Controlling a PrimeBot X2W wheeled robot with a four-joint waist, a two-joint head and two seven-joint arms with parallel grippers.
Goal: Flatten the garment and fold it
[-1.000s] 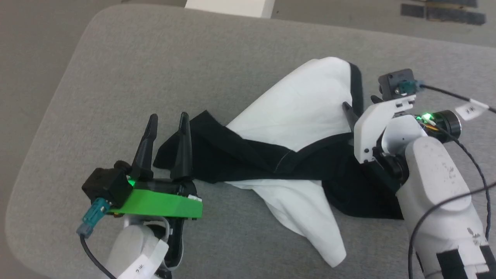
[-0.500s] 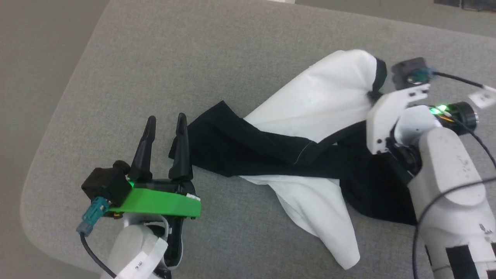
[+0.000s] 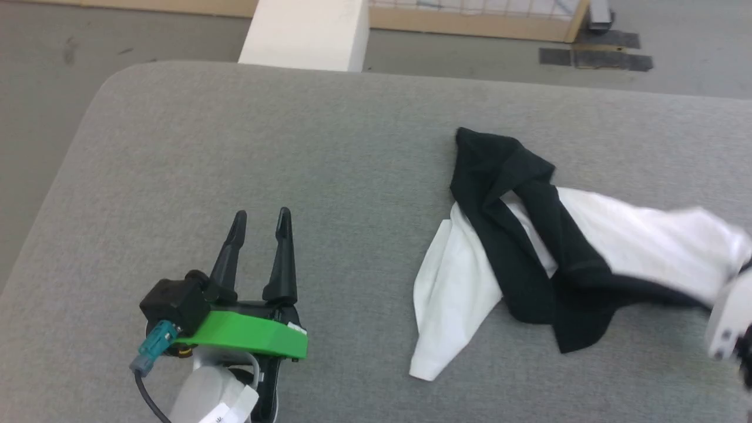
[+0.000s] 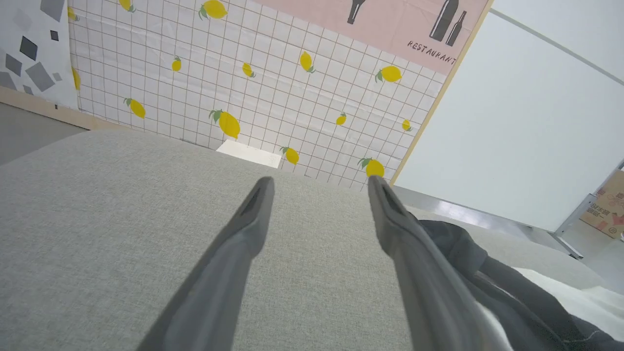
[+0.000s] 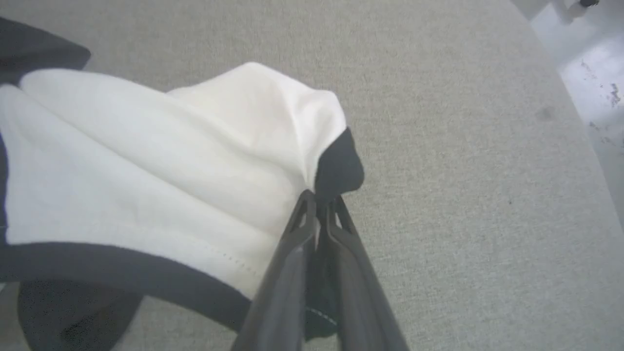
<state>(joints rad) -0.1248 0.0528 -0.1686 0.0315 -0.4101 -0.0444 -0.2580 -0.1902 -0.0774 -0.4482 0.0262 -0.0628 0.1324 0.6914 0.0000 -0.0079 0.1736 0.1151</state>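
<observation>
Change: the shirt (image 3: 634, 247) has been dragged toward the robot's right; its black sleeve, just beside the left tool (image 3: 262, 212) a second ago, now lies well apart from it. The head camera has swung too.
Right tool (image 5: 320, 199): it stood open a second ago; its fingers are now pinched together on the shirt's black trim at a corner of the white cloth, which bunches up toward the pinch.
Left tool: fingers spread wide with nothing between them, over bare surface (image 3: 294, 135), pointing away from the robot.
Shirt: crumpled on the right half of the surface. The white body stretches toward the right edge of the head view, blurred there. A black band is draped across it, and a white flap points toward the near edge.
Surface: grey fabric covering, rounded corners.
Box (image 3: 305, 35): white, on the floor past the far edge of the surface.
Wall (image 4: 243, 73): white grid pattern with yellow lemons, behind the surface in the left wrist view.
</observation>
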